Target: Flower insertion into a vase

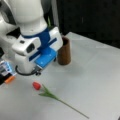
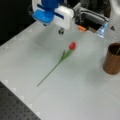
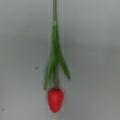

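Note:
A red tulip lies flat on the white table. Its bud (image 1: 36,85) (image 2: 72,45) (image 3: 55,99) points toward the arm's base, and its green stem (image 1: 70,106) (image 2: 50,72) runs away from it. My gripper (image 1: 37,72) (image 2: 60,31) hangs above the table just beyond the bud, apart from the flower and holding nothing that shows. Its fingers are out of the wrist view, which looks straight down on the bud and leaves (image 3: 56,62). The dark brown vase (image 1: 64,51) (image 2: 112,61) stands upright, off to one side of the flower.
An orange piece (image 1: 9,79) (image 2: 81,28) and a blue-and-clear part (image 1: 5,67) (image 2: 102,28) sit by the arm's base. A dark perforated board (image 2: 12,107) borders the table at a front view's bottom left. A thin pale line shows inside the vase's mouth.

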Controlling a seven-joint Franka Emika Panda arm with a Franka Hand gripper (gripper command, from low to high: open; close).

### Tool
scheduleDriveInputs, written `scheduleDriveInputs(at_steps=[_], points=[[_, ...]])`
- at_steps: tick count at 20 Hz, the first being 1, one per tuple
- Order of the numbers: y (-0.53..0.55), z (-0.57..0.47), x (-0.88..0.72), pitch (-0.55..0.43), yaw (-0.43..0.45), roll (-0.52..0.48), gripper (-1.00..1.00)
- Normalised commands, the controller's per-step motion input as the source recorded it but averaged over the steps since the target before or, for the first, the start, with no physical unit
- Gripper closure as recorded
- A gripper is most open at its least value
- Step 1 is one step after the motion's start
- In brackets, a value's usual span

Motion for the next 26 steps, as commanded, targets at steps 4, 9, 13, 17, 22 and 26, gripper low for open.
scheduleDriveInputs(at_steps=[4, 9, 13, 17, 22, 26], points=[[0.03, -0.09, 0.01, 0.090, 0.032, -0.122, -1.00], [0.02, -0.29, 0.05, 0.138, 0.078, -0.116, -1.00], [0.01, -0.46, 0.10, 0.123, 0.139, -0.077, -1.00], [0.06, -0.39, 0.05, 0.069, 0.146, -0.067, -1.00], [0.12, -0.27, -0.02, 0.021, 0.114, -0.071, -1.00], [0.16, -0.39, 0.04, -0.026, 0.095, -0.086, -1.00]])
